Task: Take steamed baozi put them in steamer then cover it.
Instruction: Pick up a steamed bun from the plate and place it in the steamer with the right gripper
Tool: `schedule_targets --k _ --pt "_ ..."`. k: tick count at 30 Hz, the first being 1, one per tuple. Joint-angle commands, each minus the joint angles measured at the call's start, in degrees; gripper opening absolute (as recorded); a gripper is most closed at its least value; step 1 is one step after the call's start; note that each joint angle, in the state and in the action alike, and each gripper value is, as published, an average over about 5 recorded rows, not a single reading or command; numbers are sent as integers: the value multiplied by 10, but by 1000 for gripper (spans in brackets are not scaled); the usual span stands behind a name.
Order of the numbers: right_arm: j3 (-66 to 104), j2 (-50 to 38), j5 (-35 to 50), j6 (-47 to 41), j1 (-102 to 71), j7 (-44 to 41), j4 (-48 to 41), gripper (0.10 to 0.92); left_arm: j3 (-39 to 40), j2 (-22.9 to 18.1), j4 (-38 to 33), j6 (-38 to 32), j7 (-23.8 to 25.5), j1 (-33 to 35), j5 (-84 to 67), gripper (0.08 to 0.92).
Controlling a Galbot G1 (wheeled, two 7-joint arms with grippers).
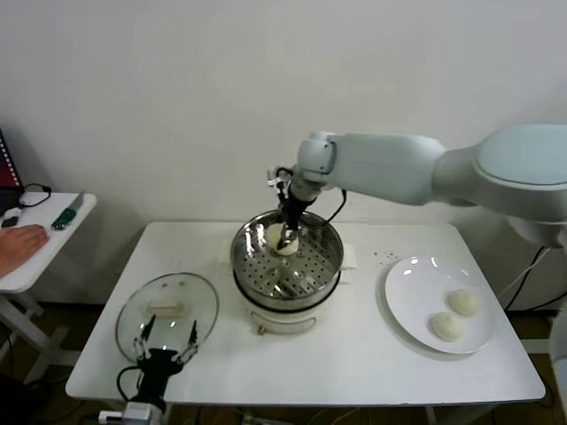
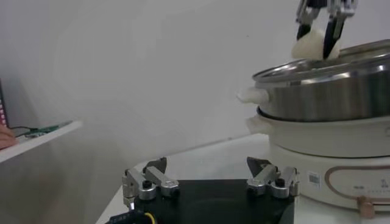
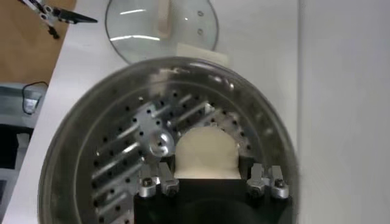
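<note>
My right gripper [image 1: 289, 232] is shut on a cream-white baozi [image 1: 285, 239] and holds it just above the back part of the steamer [image 1: 330, 266], a shiny perforated steel basket on a white pot base. In the right wrist view the baozi [image 3: 206, 152] sits between the fingers over the perforated floor [image 3: 109, 158]. Two more baozi [image 1: 464, 302] [image 1: 446, 326] lie on the white plate [image 1: 412, 292] at the right. The glass cover [image 1: 193, 299] with its white handle lies flat at the front left. My left gripper [image 1: 165, 342] is open and empty beside the cover.
A small side table [image 1: 35, 257] stands at the far left with a person's hand [image 1: 22, 239] and a green-handled tool [image 1: 66, 213] on it. The white wall is close behind the steamer. The pot's side handle [image 2: 253, 95] juts toward the left gripper.
</note>
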Motion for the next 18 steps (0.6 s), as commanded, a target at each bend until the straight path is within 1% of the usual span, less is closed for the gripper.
schedule_targets --k 1,9,12,18 --pt "-7 56 5 -7 -47 14 -11 663 0 5 4 -2 0 -3 -12 823" --pt "-3 56 -16 -9 -63 15 -16 670 0 8 8 -1 0 -6 -12 823" --pt "1 56 -21 -14 -66 17 -18 696 0 8 8 -1 0 -7 -12 823" --pt "8 48 -28 -18 -58 10 -17 814 1 7 7 1 0 -7 -11 823"
